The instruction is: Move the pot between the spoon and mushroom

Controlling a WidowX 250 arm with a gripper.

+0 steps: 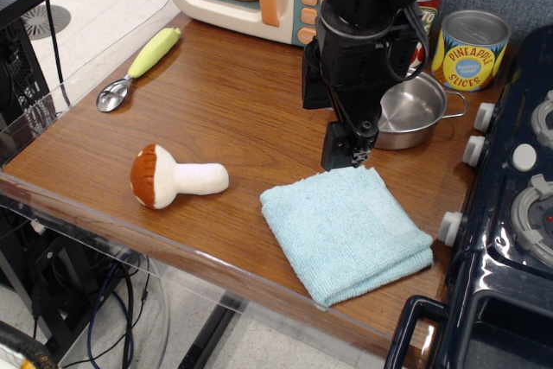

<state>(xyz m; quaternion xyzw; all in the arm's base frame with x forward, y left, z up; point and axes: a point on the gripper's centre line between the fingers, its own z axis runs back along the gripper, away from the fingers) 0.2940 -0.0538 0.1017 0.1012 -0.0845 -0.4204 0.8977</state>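
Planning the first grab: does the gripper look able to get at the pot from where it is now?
Probably yes. The gripper hangs right at the pot's near rim, and nothing stands between them. The pineapple can sits close behind, which may crowd the fingers.

You see the shiny steel pot [413, 111] upright and empty near the surface's back right corner. The spoon [140, 69] lies toward the back left edge, its yellow-green handle pointing back. The mushroom [177, 177] lies on its side by the front left edge.
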